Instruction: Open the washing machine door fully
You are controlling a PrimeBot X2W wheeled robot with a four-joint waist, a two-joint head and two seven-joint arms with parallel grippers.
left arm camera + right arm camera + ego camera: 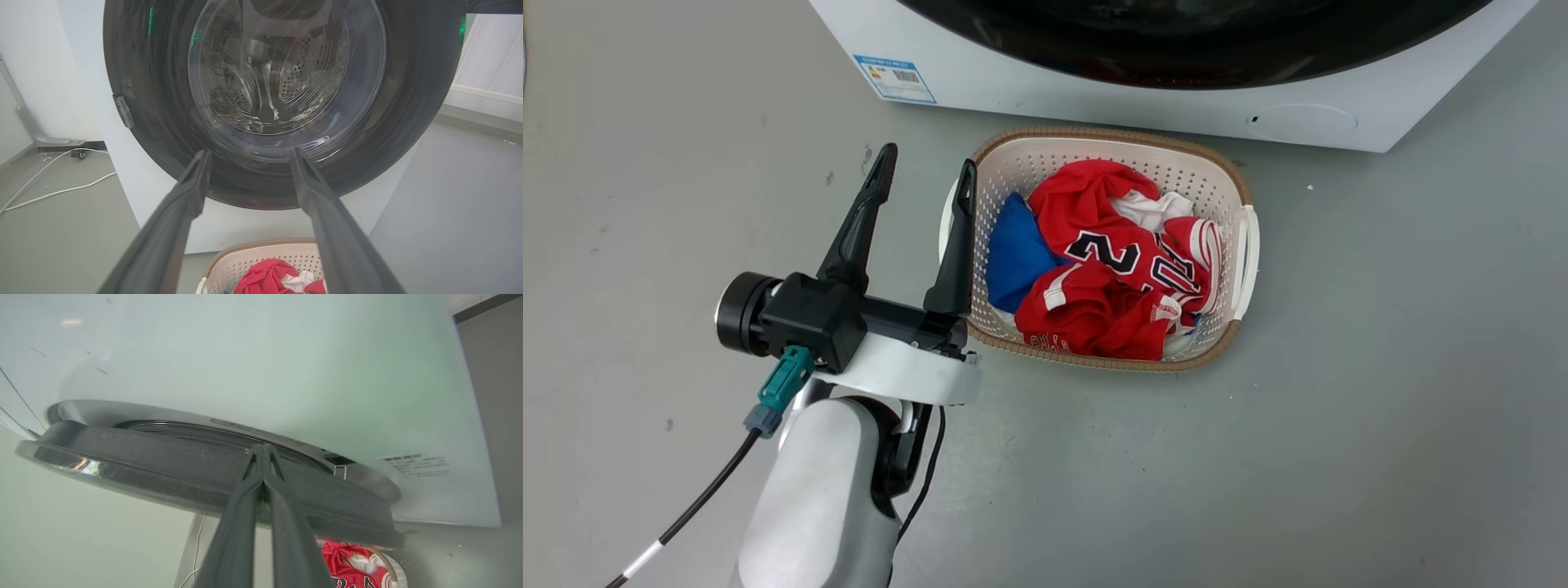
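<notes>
So here's where we're at: our right gripper (pixel 263 446) has its two fingers pressed flat together with nothing between them. The tips are poking at the rim of the door (pixel 163 461), right about where the black edge meets the gap behind it. From that wrist the door looks cracked open off the front of the machine (pixel 306 367), with the little latch (pixel 339 470) showing just right of the fingertips, but it's nowhere near fully swung out. Our left gripper (pixel 928 159) hangs spread wide and empty. The door's glass (pixel 282 73) is straight ahead of it and well apart, and the basket (pixel 1111 135) of clothes (pixel 1111 269) is just beside and below its fingers. What worries us is that closed fingers are only hooking or nudging that edge, not clamping it. If we pull along the wrong arc, the tips could skid off the glossy rim and the door might fall back toward shut. We also can't tell how deep the tips sit behind the edge, so a hard tug could jam them against the latch side. And the basket sits right under the door, near the left fingers, so a low swing of either arm could clip it. Plan is probably a slow sweep along the door's own arc, with the left arm out of its path.
</notes>
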